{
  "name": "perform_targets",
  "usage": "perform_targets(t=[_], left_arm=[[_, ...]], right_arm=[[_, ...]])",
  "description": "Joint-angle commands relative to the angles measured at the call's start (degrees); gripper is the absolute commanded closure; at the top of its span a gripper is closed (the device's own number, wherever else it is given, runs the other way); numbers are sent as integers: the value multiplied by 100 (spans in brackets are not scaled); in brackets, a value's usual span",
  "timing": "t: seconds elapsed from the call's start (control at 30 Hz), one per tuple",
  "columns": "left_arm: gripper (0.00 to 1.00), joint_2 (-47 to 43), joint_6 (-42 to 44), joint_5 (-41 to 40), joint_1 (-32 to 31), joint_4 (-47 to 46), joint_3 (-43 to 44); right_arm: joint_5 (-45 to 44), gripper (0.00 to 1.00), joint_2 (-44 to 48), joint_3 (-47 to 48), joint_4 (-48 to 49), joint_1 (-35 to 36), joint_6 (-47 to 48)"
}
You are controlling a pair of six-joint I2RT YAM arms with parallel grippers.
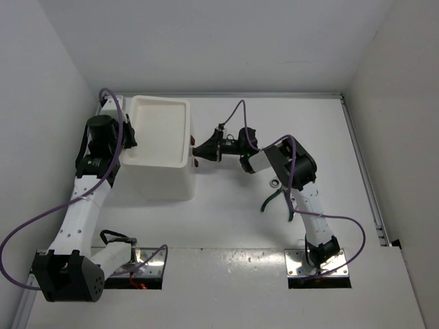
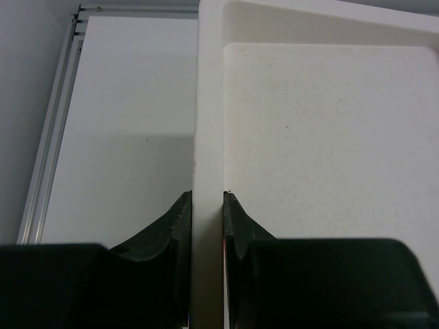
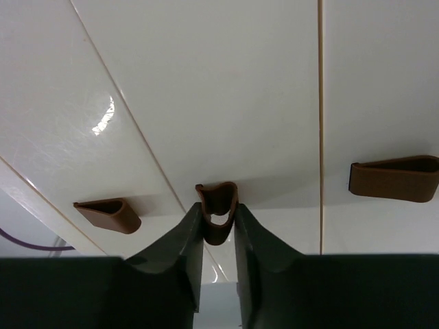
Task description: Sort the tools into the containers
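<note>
The tall white box [image 1: 163,179] stands at the back left, its tray top [image 1: 159,130] bare. My left gripper [image 1: 127,142] is shut on the tray's left rim [image 2: 208,123], one finger on each side, gripper [image 2: 207,205]. My right gripper [image 1: 199,150] is shut on the middle reddish-brown drawer knob [image 3: 217,195], gripper [image 3: 218,218]. The green-handled pliers [image 1: 271,201] lie on the table, partly hidden under my right forearm. A silver ring end of a wrench [image 1: 274,183] peeks out beside it. The yellow pliers and the other wrench are out of view.
Two more knobs [image 3: 108,214] [image 3: 394,178] flank the held one on the drawer fronts. A dark looped shape [image 1: 114,237] lies by the left arm's base; I cannot tell what it is. White walls close in at the left, back and right.
</note>
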State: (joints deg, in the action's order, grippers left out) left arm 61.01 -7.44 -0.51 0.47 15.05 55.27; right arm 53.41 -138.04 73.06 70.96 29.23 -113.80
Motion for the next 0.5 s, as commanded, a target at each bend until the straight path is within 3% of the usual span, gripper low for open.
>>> perform_targets(t=[0.0, 0.03, 0.13, 0.47], left_arm=[[100, 227, -354, 552, -170, 543, -385], [100, 227, -354, 552, -170, 543, -385], [100, 227, -354, 552, -170, 543, -438], [100, -46, -521, 104, -170, 481, -438]], right_arm=[[-59, 78, 383, 112, 3284, 135, -608], [-111, 89, 383, 112, 3284, 135, -608], [-111, 100, 383, -1, 3284, 135, -556], [406, 100, 1129, -994, 3284, -681, -310]])
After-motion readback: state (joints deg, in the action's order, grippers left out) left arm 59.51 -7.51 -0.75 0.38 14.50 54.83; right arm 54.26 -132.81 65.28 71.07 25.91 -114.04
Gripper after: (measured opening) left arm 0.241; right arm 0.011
